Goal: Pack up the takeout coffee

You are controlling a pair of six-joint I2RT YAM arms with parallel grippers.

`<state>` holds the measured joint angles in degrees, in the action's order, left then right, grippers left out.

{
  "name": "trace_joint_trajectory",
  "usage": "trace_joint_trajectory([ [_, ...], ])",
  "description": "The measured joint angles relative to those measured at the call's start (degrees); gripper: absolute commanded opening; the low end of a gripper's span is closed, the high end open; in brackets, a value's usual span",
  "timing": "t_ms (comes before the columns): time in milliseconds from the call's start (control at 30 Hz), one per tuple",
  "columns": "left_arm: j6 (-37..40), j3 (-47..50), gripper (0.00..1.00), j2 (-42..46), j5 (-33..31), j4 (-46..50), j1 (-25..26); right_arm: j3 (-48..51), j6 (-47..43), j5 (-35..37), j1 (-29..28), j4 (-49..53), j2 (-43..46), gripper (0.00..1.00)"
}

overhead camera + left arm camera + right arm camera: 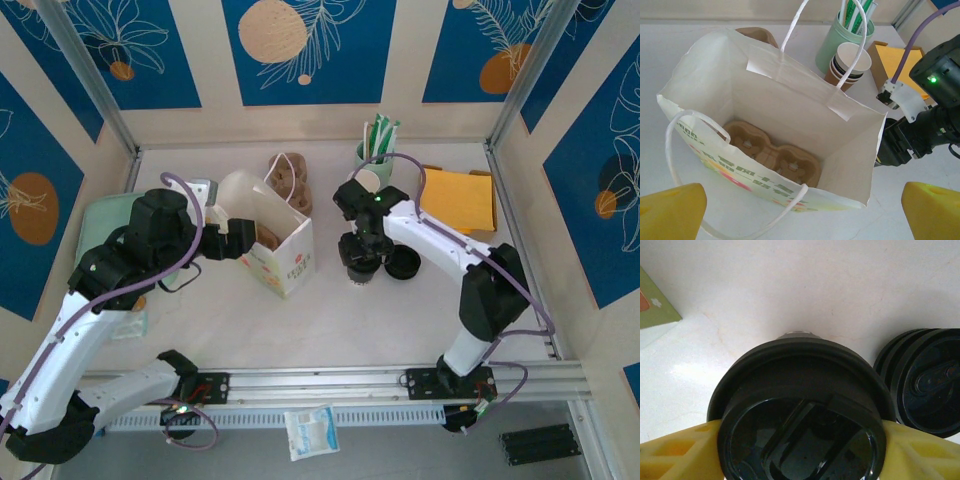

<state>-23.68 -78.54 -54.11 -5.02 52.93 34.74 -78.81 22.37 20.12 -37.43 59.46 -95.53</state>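
Observation:
The takeout coffee [800, 435] shows its round black lid from above, and a yellow finger [675, 455] presses on each side of it. My right gripper [362, 262] is part open around the cup and hides most of it from the top camera, just right of the white paper bag [283, 252]. I cannot tell whether the cup rests on the table. The bag stands open with a brown pulp cup carrier [775, 155] on its bottom. My left gripper [800, 215] is open at the bag's near left side, its yellow fingers [670, 212] wide apart and holding nothing.
A stack of loose black lids [404, 262] lies right beside the coffee. Behind stand lidless cups [850, 65], a green holder of stirrers [840, 40] and an orange-yellow pad [458, 198]. Spare pulp carriers [288, 178] sit behind the bag. Walls close in the back and sides.

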Motion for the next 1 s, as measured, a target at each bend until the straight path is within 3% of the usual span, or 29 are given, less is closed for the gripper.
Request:
trace_joint_trajectory([
  [567,0.0,0.09,0.99,0.0,0.0,-0.13,0.0,0.59,3.17,2.38,-1.62,0.24,1.99,0.58],
  [1000,0.0,0.13,0.99,0.02,-2.6,1.03,0.0,-26.47,1.64,0.55,-1.57,11.19,6.36,0.58],
])
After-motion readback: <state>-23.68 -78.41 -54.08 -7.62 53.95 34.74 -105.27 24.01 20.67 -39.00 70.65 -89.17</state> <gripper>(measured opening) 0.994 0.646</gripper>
